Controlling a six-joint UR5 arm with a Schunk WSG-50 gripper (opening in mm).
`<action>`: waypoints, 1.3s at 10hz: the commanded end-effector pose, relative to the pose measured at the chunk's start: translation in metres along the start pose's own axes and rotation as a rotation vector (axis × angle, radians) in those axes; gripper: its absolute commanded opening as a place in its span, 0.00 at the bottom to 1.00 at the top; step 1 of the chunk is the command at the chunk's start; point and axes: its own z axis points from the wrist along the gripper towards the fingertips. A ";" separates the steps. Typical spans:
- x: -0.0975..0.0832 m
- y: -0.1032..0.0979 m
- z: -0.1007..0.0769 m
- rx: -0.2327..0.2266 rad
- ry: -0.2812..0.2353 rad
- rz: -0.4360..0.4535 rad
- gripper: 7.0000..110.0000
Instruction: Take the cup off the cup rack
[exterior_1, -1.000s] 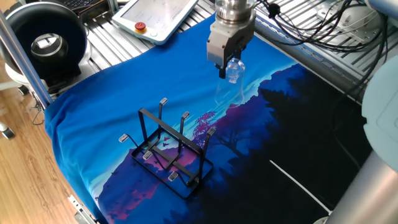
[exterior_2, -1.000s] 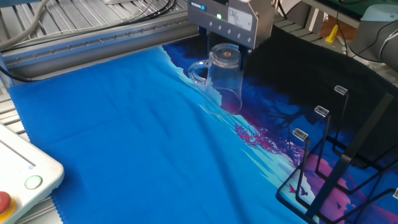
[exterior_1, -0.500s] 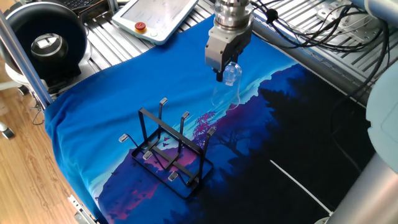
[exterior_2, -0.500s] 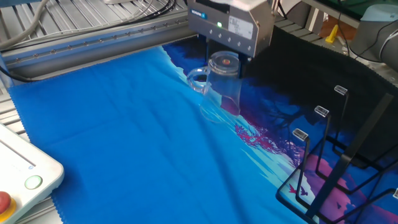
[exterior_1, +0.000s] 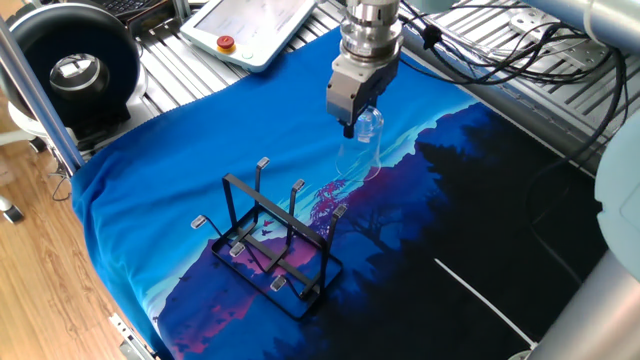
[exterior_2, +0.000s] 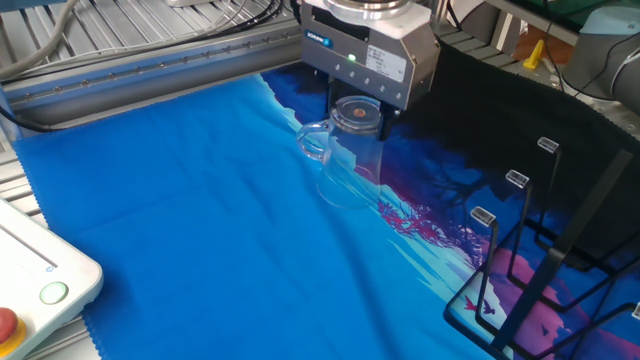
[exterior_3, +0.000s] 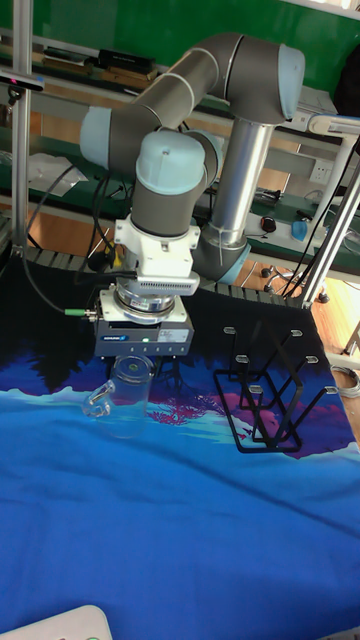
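- table cloth (exterior_1: 200, 130), blue-to-black printed scene, covers the table; everything below placed relative to the cup rack
- UR5 arm (exterior_3: 215, 120) grey with light blue joint caps, comes down from behind and to the side of the cup rack in the tall fixed view, wrist pointing straight down
- black round fan-like unit (exterior_1: 70, 70) well apart from the cup rack, off the cloth at the far corner in one fixed view
- teach pendant (exterior_1: 255, 28) white with red button, well apart from the cup rack, past the cloth edge
- cup rack (exterior_1: 275, 240) black wire frame, silver-capped pegs, stands upright on the cloth, nothing hanging on its pegs
- gripper (exterior_1: 355, 118) well apart from the cup rack, above the cloth, fingers clamped on the base of the cup
- cup (exterior_2: 350, 150) clear glass mug, upside down, thick base up in the gripper, open mouth toward the cloth, handle sticking out on the side away from the cup rack; off the rack, well apart from it; cannot tell if the rim touches the cloth
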 end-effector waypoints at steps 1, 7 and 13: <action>-0.006 -0.001 0.001 -0.021 -0.014 -0.007 0.57; -0.008 -0.001 -0.021 -0.081 0.006 -0.092 0.79; -0.028 0.015 -0.044 -0.078 0.036 -0.062 0.79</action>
